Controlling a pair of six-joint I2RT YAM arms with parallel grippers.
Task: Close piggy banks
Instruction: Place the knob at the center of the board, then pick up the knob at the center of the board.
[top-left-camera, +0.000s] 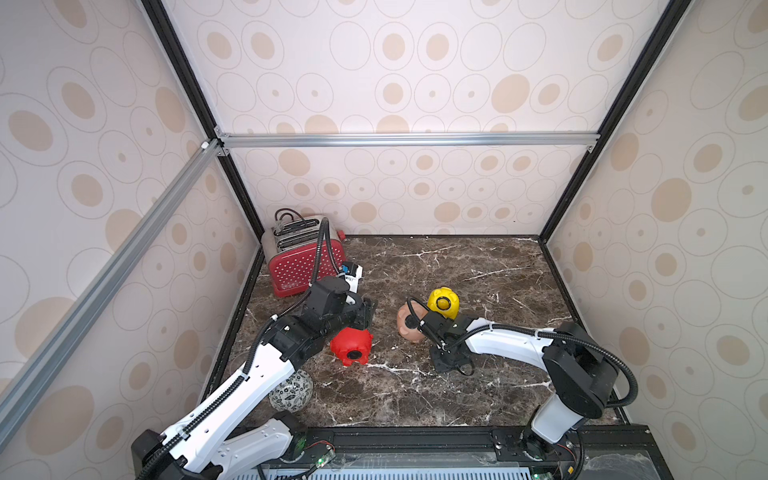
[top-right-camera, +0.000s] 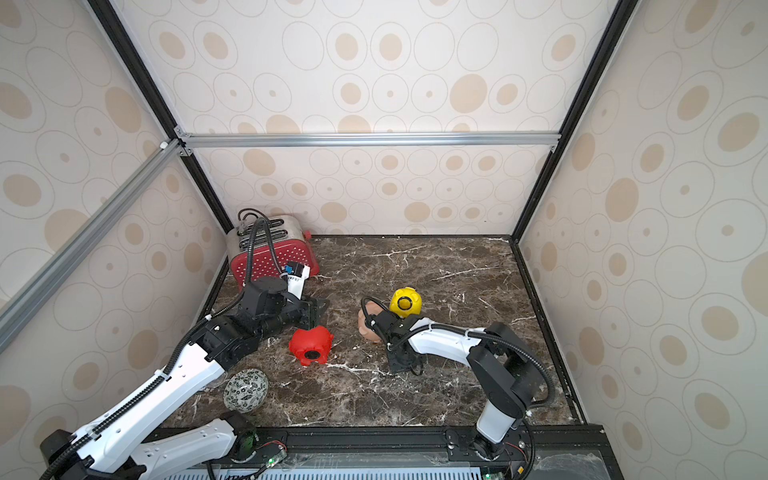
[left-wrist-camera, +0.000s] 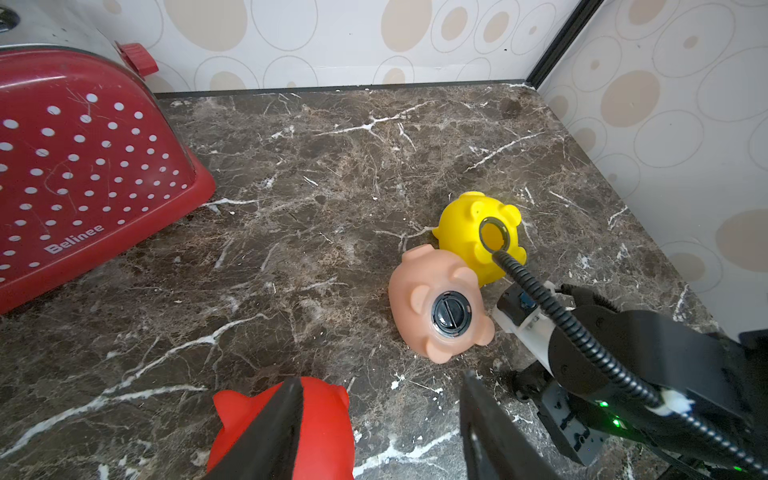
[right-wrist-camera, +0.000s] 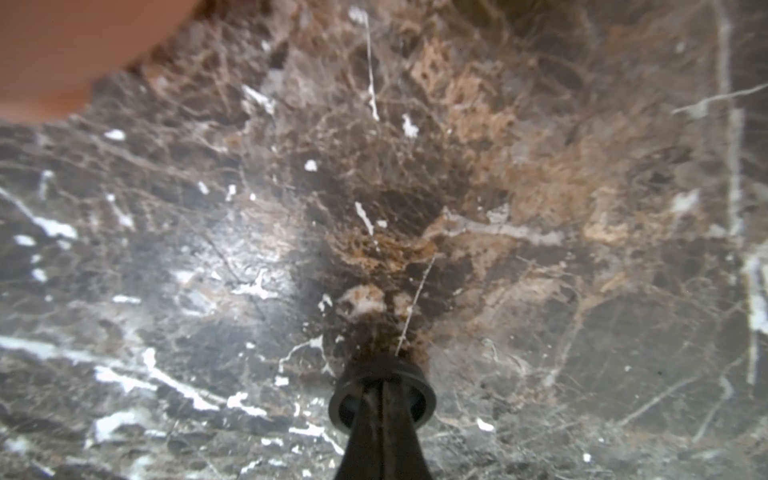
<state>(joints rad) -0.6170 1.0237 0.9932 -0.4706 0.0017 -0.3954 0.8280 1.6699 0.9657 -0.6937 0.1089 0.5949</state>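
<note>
Piggy banks (top-right-camera: 376, 328) lie in the middle of the bench (top-left-camera: 478, 270): red pig (top-left-camera: 351, 345) left of centre, peach-pink pig (left-wrist-camera: 436, 303) plugged, yellow pig (top-left-camera: 444, 302) just behind it, hole unplugged. Left gripper (left-wrist-camera: 382, 378), jaws apart, sits beside the red pig. Right gripper (right-wrist-camera: 381, 388) pinches a black plug (right-wrist-camera: 345, 405) down at the bench.

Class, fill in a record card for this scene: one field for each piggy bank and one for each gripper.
peach-pink pig: black fitted plug sits in its belly hole
yellow pig: beside the peach-pink pig, belly hole looks open
red pig: belly hole looks dark, cannot tell whether it is plugged
right gripper: shut on a black loose plug
left gripper: open, empty, near the red pig
</note>
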